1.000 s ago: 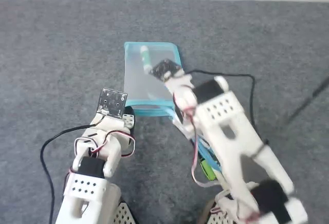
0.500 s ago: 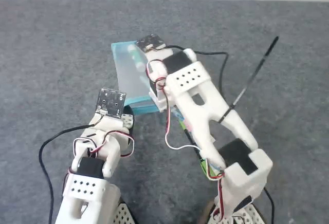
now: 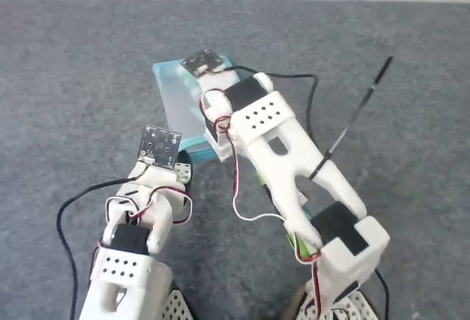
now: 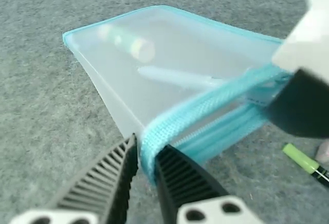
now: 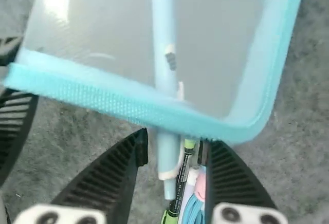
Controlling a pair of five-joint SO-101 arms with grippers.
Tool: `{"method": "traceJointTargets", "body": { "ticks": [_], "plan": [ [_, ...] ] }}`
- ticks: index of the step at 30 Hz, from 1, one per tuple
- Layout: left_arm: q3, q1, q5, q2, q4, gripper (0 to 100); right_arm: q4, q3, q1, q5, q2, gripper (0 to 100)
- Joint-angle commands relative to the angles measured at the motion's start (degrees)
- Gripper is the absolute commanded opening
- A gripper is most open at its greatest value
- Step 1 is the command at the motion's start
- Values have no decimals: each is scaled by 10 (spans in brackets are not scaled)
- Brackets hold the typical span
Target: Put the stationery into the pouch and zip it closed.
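- Over the last second the right gripper point(image 5: 176, 144) has pushed forward over the pouch point(image 3: 172, 103), and the pouch's far end has swung toward the left arm's side.
- The pouch's far part rests on the grey mat point(image 3: 73, 78), with its open end held up. Its open zip edge point(image 4: 205, 111) faces the arms. A marker point(image 4: 128, 41) is already deep inside.
- A light blue pen point(image 5: 163, 54) is mostly in, with its capped end poking out past the zip edge.
- The left gripper point(image 4: 145, 149) is nearly closed and pinches the corner of the zip edge.
- The right gripper's jaws stand partly apart on either side of the blue pen's end. They do not seem to clamp anything.
- A green pen point(image 4: 303, 158) and a few others lie on the mat just outside the opening.
- Risks, as I judge them:
  - The pouch is held at one corner only, so further pushing could turn it more or pull the zip edge out of the pinch.
  - A pen end left across the opening would block the zip.
  - The loose pens could get nudged away.
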Motion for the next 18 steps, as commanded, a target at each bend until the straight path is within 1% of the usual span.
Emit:
{"method": "traceJointTargets", "body": {
  "ticks": [1,5,11,13,17,18],
  "plan": [
    [-12,-1,-7,-13,-18,12,-21,-11,-1,15,-84,177],
    [-12,-1,-7,-13,-17,12,-66,74,-6,33,-160,177],
    [-12,0,-7,-13,-17,12,-165,258,-5,82,-333,177],
    [-11,16,-9,-11,-16,12,-192,326,4,91,-392,177],
    [-11,88,-91,-12,23,12,-258,459,43,104,-484,177],
    [-11,97,-101,-13,26,12,-269,486,52,106,-499,177]
  ]
}}
